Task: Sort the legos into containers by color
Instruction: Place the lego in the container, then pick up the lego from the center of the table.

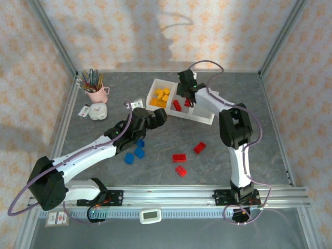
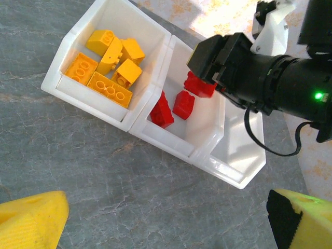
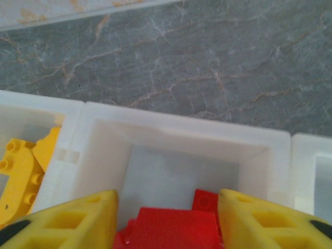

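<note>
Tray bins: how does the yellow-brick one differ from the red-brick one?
The translucent white end bin holds about six yellow-orange plastic bricks; the middle bin holds fewer red bricks. The right gripper, releasing a red brick, hangs over the middle bin, not the end bin. Both square, joined.

The counter (image 1: 270,129) is grey with marble veining; the walls (image 1: 129,31) carry cream paper with an orange floral repeat. The containers (image 1: 205,118) are translucent white, holding yellow-orange legos (image 1: 161,97) in the 9 o'clock bin and red legos (image 2: 174,106) in the middle one. Red bricks (image 1: 180,157) lie at the tray's 6 o'clock, blue bricks (image 1: 139,152) at 7. The left arm (image 1: 88,155) and right arm (image 1: 241,161) are white and black; the left claw (image 2: 166,228) and the right claw (image 3: 166,223), which releases a red lego (image 3: 155,231), are yellow. The cup (image 1: 97,94) is pink.
</note>
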Action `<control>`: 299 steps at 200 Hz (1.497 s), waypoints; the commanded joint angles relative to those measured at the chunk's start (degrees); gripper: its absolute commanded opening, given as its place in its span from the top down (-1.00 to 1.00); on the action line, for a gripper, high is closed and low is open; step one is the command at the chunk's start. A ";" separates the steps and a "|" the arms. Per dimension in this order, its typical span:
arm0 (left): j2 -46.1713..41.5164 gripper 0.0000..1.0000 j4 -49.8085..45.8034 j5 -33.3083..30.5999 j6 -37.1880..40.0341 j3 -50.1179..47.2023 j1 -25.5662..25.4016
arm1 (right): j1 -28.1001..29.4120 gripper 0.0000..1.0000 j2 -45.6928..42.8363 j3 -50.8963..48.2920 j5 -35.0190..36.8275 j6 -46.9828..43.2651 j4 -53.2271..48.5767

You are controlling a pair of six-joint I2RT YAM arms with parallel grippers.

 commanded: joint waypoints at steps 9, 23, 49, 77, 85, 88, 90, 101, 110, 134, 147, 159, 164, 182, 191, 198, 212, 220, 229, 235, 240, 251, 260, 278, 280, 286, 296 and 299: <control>-0.06 -0.98 -1.29 0.99 1.68 2.61 0.24 | -0.05 -0.21 -3.92 -0.23 -1.04 -0.30 -1.00; -0.54 -0.98 -1.71 1.16 1.61 2.43 0.24 | -0.05 -0.26 -7.28 -3.59 -2.05 -0.08 -0.19; -1.66 -0.98 -2.11 2.22 1.33 1.86 -0.90 | 0.63 -0.34 -15.66 -12.86 -3.23 1.31 0.27; -1.69 -0.98 -1.64 2.53 0.74 0.35 -3.80 | 0.83 -0.45 -25.31 -24.71 -2.35 3.68 -0.28; -1.53 -0.98 -1.74 2.61 0.46 -0.02 -4.63 | 0.83 -0.47 -28.14 -28.12 -2.10 4.30 -0.58; -1.51 -0.99 -1.81 2.70 0.33 -0.15 -5.00 | 0.84 -0.48 -29.10 -29.39 -2.14 4.48 -0.64; -1.49 -0.98 -1.76 2.70 0.24 -0.26 -5.20 | 0.90 -0.49 -29.68 -30.16 -2.19 4.49 -0.74; -1.38 -0.98 -1.39 2.62 -0.36 -1.02 -6.61 | 0.99 -0.51 -33.14 -34.39 -1.49 5.38 -1.77; -1.41 -0.98 -0.61 2.76 -1.05 -1.74 -7.52 | 1.00 -0.53 -35.52 -37.52 -0.41 6.58 -2.78; -1.46 -0.98 2.13 3.23 -2.76 -4.28 -9.48 | 1.73 -0.61 -42.36 -45.91 1.68 10.52 -4.09; -1.23 -0.98 2.56 3.23 -3.54 -5.16 -10.20 | 2.65 -0.65 -45.23 -50.09 2.15 12.76 -4.31; -0.94 -0.98 2.99 3.27 -4.01 -5.68 -10.93 | 3.71 -0.69 -47.24 -53.53 3.39 15.63 -4.72; -0.86 -0.98 3.38 3.23 -4.10 -5.92 -11.34 | 4.26 -0.71 -47.99 -55.05 3.63 16.79 -4.79; -0.84 -0.98 4.44 2.71 -4.62 -7.01 -12.35 | 6.05 -0.76 -49.83 -58.88 4.73 20.49 -5.13; -0.95 -0.98 4.87 2.49 -4.86 -7.40 -12.66 | 7.06 -0.78 -50.69 -60.75 5.22 22.16 -4.71; -0.99 -0.98 5.11 2.41 -5.06 -7.78 -12.84 | 7.69 -0.79 -51.26 -62.14 4.84 23.12 -4.07; -1.22 -0.98 5.20 2.19 -5.34 -8.34 -13.01 | 9.13 -0.81 -51.78 -63.93 3.95 25.07 -3.06; -1.23 -0.98 5.13 2.05 -5.35 -8.47 -13.03 | 10.05 -0.82 -51.70 -64.56 4.24 26.11 -2.76; -1.35 -0.98 4.99 1.85 -5.35 -8.58 -13.03 | 11.02 -0.83 -51.40 -65.00 4.65 27.26 -2.62; -1.37 -0.98 4.81 1.75 -5.35 -8.58 -13.01 | 11.62 -0.83 -51.20 -65.27 4.66 27.92 -2.44; -1.52 -0.98 4.69 1.66 -5.33 -8.58 -13.01 | 12.08 -0.83 -51.05 -65.62 4.44 28.30 -1.90; -1.55 -0.99 4.59 1.33 -5.22 -8.77 -13.01 | 12.89 -0.83 -50.47 -66.72 3.25 28.86 0.45; -1.47 -0.98 4.36 0.97 -5.33 -8.76 -13.00 | 13.13 -0.80 -49.60 -67.27 1.84 29.46 1.94; -1.46 -0.98 3.66 0.77 -5.43 -8.59 -13.01 | 14.19 -0.71 -47.57 -67.16 1.60 30.12 3.24; -1.46 -0.99 3.63 0.79 -5.44 -8.58 -13.02 | 14.30 -0.70 -47.37 -67.17 1.69 30.20 3.33; -1.57 -0.99 3.62 0.77 -5.50 -8.69 -12.99 | 14.51 -0.67 -46.94 -67.09 1.80 30.09 3.69; -1.55 -0.98 3.73 0.71 -5.55 -8.85 -13.03 | 14.80 -0.59 -46.23 -66.99 1.89 29.77 4.54; -1.55 -0.98 3.71 0.69 -5.55 -8.85 -13.03 | 14.80 -0.57 -45.98 -66.96 1.90 29.72 4.73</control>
